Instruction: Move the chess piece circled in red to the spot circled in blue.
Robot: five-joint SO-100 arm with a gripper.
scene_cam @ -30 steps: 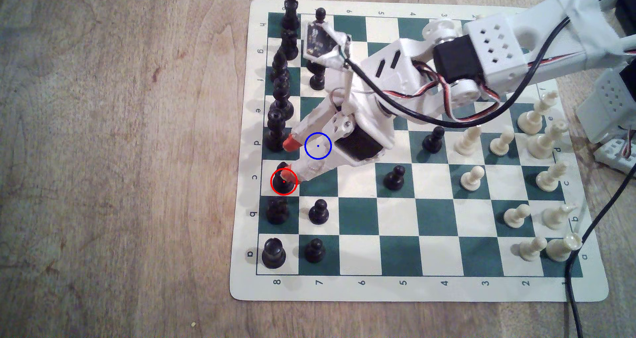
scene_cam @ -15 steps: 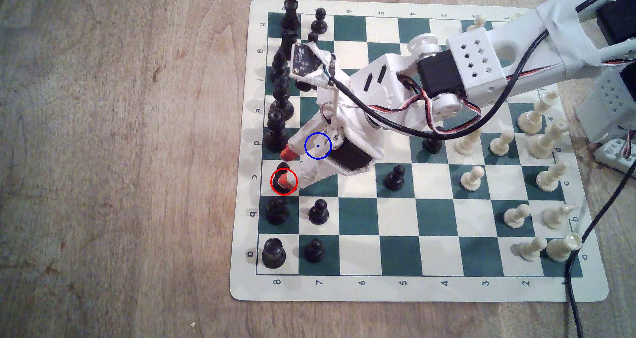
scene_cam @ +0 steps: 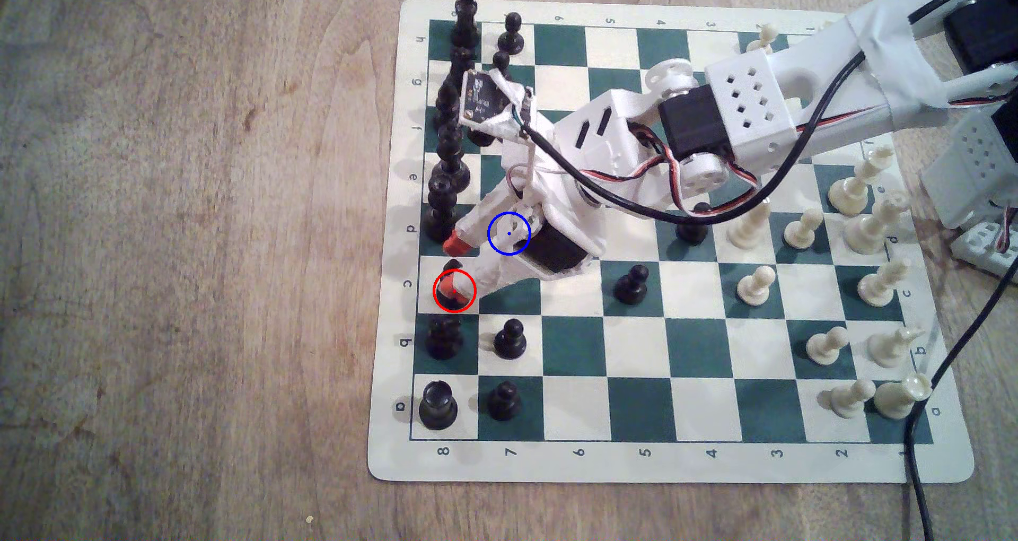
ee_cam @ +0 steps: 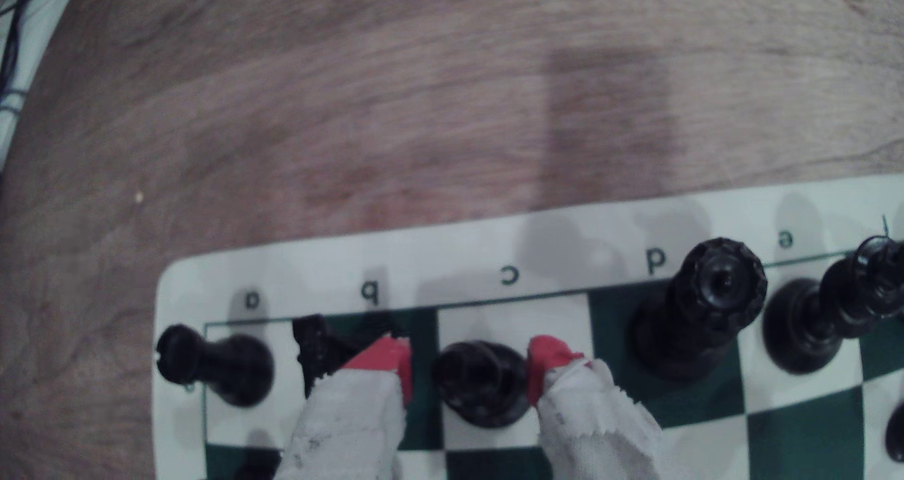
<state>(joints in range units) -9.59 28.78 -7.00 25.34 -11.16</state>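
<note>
The gripper (ee_cam: 469, 372) is spread around the bishop (ee_cam: 482, 380) on its cream edge square, one red tip touching, the other apart. Closing unevenly could tip it into the knight (ee_cam: 318, 350) or queen (ee_cam: 704, 309) beside it.

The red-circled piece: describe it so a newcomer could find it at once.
On the chess mat, follow the black back row along the exterior view's left edge to the cream square lettered c. The black bishop stands there between the open gripper tips, beside the taller crowned piece, with a pointed head.
</note>
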